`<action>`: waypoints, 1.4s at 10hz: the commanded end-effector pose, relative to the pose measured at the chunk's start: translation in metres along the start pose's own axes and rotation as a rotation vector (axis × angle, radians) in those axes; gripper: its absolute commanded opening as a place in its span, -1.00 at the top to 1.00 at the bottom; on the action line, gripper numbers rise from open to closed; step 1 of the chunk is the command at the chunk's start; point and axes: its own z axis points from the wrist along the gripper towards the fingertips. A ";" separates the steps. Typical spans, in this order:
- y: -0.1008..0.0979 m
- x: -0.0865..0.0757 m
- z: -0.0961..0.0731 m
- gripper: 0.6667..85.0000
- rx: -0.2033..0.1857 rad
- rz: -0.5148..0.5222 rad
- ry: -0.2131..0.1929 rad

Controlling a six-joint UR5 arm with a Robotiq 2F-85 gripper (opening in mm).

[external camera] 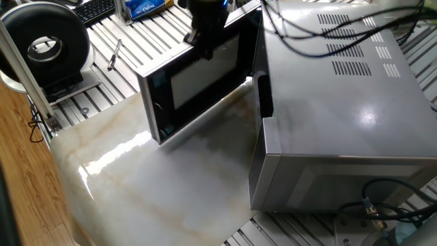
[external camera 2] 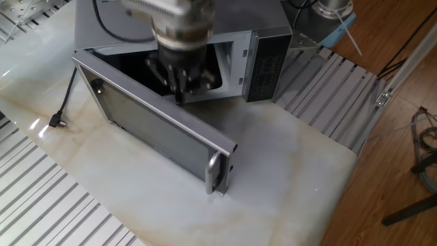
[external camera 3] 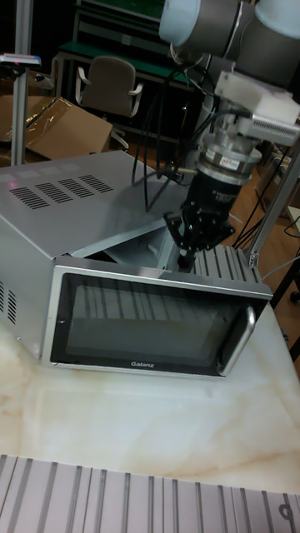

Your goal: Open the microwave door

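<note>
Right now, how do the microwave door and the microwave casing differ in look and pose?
The microwave door has a dark glass window in a silver frame; the microwave casing is plain grey metal with vent slots. The door carries a curved bar handle; the casing does not. The door stands swung outward at an angle, while the casing sits square. Both are silver-grey.

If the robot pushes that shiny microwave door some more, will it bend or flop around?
Probably not. The microwave door looks like a flat framed panel with a window, so it should stay stiff. It is attached to the microwave along one edge, so a push would likely swing it rather than slide it. The gripper sits above its top edge.
</note>
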 end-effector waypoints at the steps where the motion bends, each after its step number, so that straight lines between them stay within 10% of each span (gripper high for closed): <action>1: -0.024 0.011 -0.042 0.99 0.019 -0.011 0.032; 3: -0.030 0.005 -0.053 0.99 0.016 0.044 0.026; 5: -0.017 -0.017 -0.060 0.99 -0.092 0.178 -0.042; 7: -0.031 -0.021 -0.069 0.99 -0.123 0.300 -0.050; 9: -0.046 -0.036 -0.070 0.99 -0.108 0.314 -0.099; 14: -0.061 -0.036 -0.057 0.99 -0.071 0.394 -0.068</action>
